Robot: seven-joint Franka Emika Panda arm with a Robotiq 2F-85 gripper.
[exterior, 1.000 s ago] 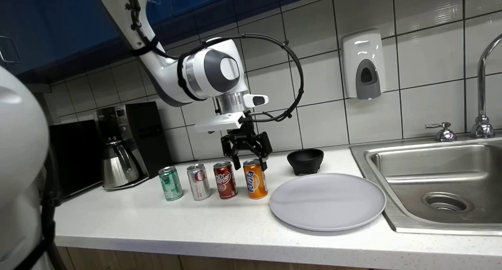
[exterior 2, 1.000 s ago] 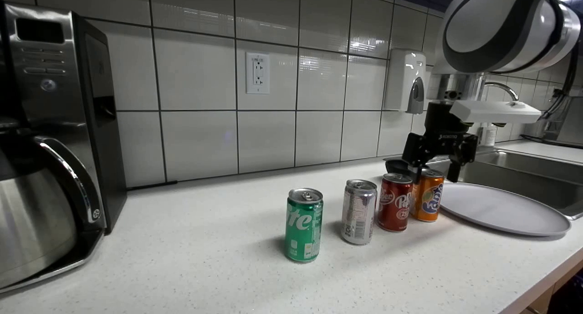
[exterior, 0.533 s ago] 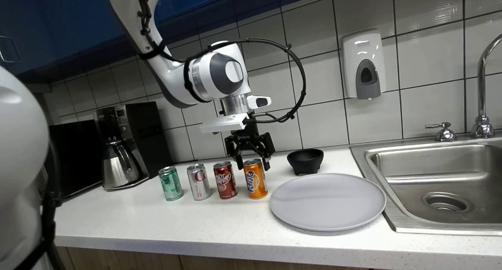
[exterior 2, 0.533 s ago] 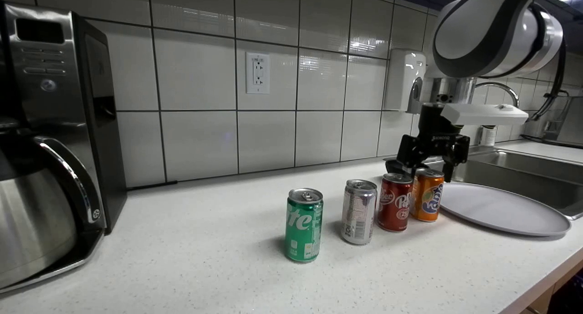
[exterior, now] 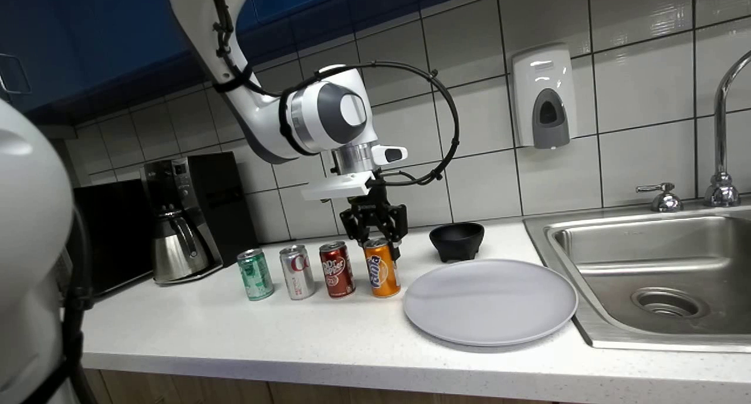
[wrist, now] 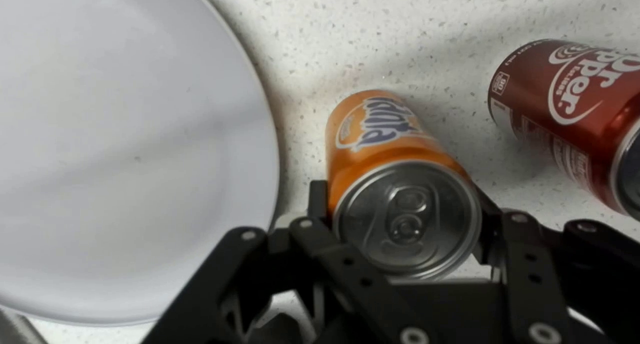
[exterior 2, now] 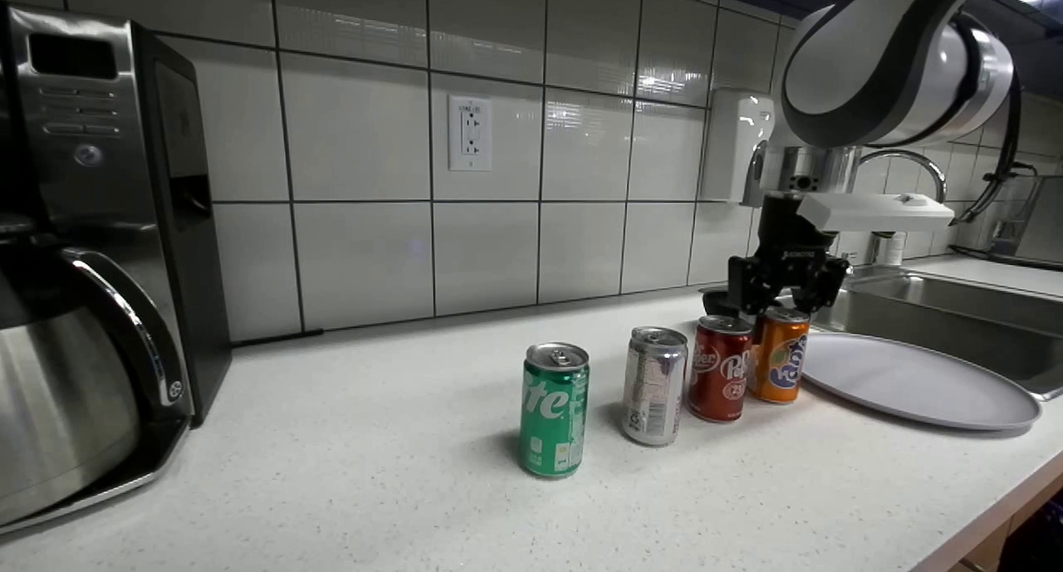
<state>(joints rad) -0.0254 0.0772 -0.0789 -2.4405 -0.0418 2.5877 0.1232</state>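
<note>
Observe black gripper (wrist: 403, 206), angular, with bolted linkages, clenched on orange Fanta can (wrist: 385, 134), with fingers (wrist: 318, 200) against opposite sides of the smooth metal cylinder near its top. In wrist view, see dull silver lid (wrist: 407, 219) with ring tab between the jaws. Find the can upright on white, dark-speckled countertop (exterior 2: 374, 431), between broad, matte grey plate (wrist: 125, 159) and glossy dark-red Dr Pepper can (wrist: 575, 104), apart from both. In both exterior views, follow row of cans to silver can (exterior: 298, 273) and green can (exterior: 255, 275), both upright, cylindrical. In an exterior view, behind plate, note matte black bowl (exterior: 456, 243) on stubby feet. Alongside plate, see stainless-steel sink (exterior: 692, 248) with rounded inner corners. On glazed, pale tiles (exterior: 645, 75), note smooth white soap dispenser (exterior: 543, 93). Well apart, past green can, note boxy black coffee maker (exterior: 217, 199) with rounded steel carafe (exterior: 176, 251).
</note>
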